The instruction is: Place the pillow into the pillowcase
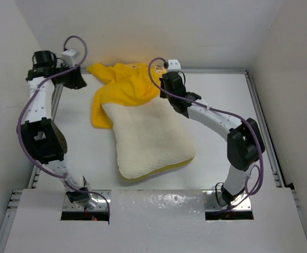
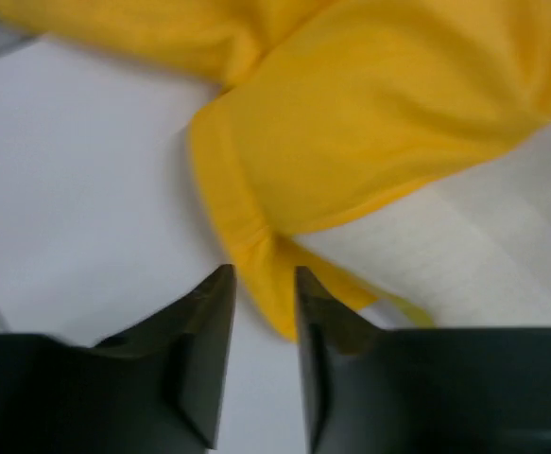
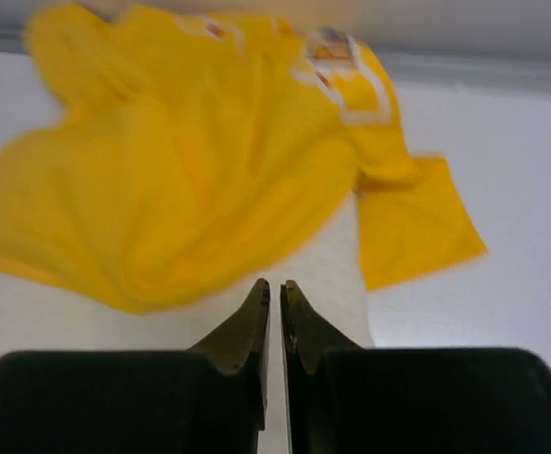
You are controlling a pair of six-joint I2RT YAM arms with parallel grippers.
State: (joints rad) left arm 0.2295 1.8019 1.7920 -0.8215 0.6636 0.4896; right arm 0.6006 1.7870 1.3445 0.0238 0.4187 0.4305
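Observation:
The cream-white pillow lies in the middle of the table, with its pale yellow band along the near edge. The yellow pillowcase lies bunched over the pillow's far end and spills off to the left. My left gripper is at the far left, apart from the pillowcase. In the left wrist view it is open and empty, with the pillowcase and the pillow beyond its tips. My right gripper is at the pillow's far right corner. It is shut and empty over the pillow, beside the pillowcase.
White walls enclose the table on three sides. Metal rails run along the right edge and the far edge. A white panel covers the near edge between the arm bases. Purple cables loop off both arms.

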